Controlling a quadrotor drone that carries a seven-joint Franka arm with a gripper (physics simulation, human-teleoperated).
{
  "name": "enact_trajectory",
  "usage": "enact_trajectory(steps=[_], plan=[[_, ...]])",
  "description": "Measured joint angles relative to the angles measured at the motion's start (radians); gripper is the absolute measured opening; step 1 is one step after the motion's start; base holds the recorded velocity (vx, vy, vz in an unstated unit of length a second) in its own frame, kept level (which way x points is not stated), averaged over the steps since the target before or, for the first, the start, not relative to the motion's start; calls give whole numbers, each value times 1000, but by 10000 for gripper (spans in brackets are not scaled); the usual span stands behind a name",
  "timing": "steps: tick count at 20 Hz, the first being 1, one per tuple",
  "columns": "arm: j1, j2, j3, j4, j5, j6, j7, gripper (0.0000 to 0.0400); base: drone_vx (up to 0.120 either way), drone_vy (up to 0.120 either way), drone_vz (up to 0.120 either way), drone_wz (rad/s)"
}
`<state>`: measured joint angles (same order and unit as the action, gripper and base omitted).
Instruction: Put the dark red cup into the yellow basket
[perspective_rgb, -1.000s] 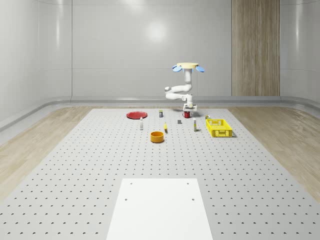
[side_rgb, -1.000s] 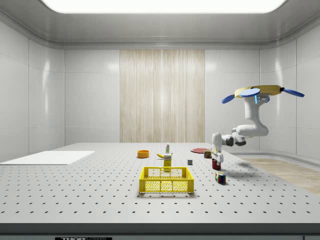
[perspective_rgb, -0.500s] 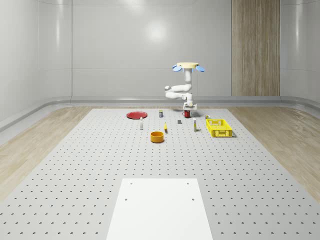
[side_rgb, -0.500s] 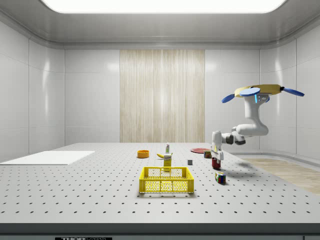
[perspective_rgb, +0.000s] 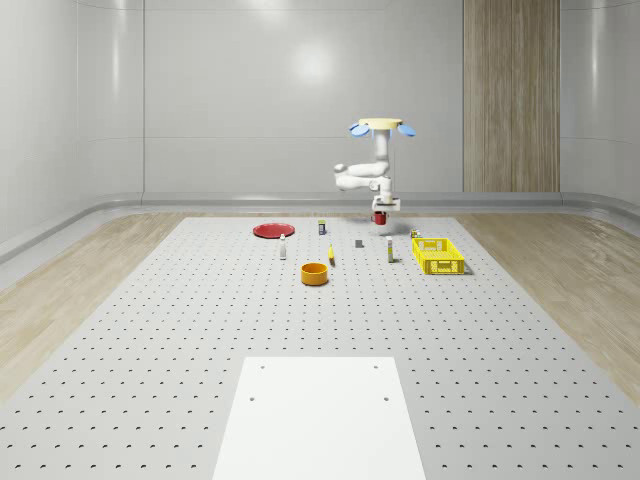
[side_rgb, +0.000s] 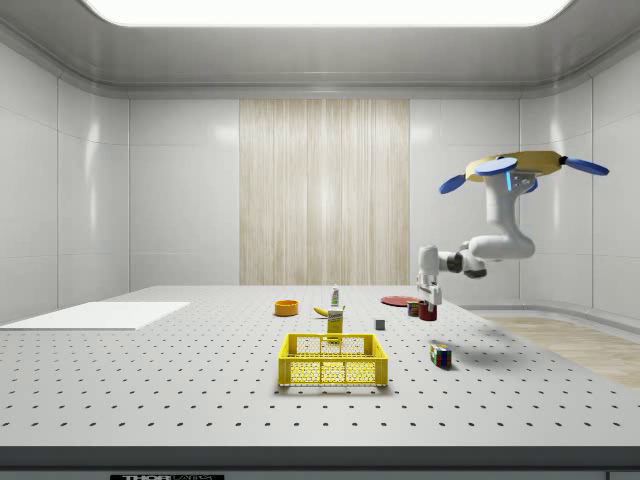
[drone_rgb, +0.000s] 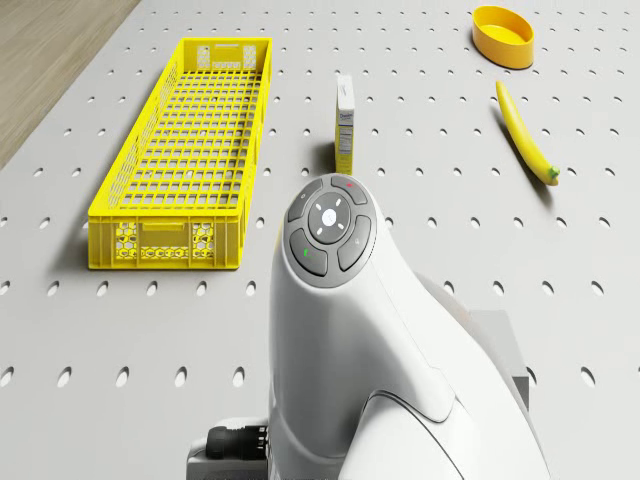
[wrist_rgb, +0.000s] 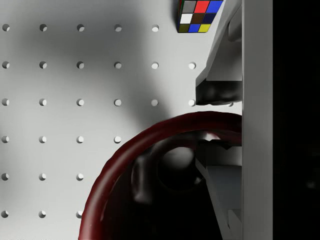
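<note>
Grasp and lift done: dark red cup (side_rgb: 428, 311) pinched by its rim in the closed pincer (side_rgb: 430, 301), clear of the bench (side_rgb: 200, 390) under the hovering drone (side_rgb: 520, 165); carry to the yellow basket (side_rgb: 333, 361) and release left.

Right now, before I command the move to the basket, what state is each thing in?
drone: hovering over the table's far end.
gripper: shut on the cup's rim.
dark red cup: lifted clear of the table, upright.
yellow basket: on the table, nothing inside.
banana: lying flat.
small carton: standing upright.
orange bowl: upright on the table.
</note>
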<state>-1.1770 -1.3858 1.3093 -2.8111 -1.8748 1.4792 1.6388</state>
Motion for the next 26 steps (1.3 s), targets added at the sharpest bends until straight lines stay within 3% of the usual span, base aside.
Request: enact_trajectory(steps=[10,26], plan=[[-8,-25,10,0,17,21,10,99,120,120,120,0],[-17,-62,15,2,34,55,18,99,120,120,2,0]])
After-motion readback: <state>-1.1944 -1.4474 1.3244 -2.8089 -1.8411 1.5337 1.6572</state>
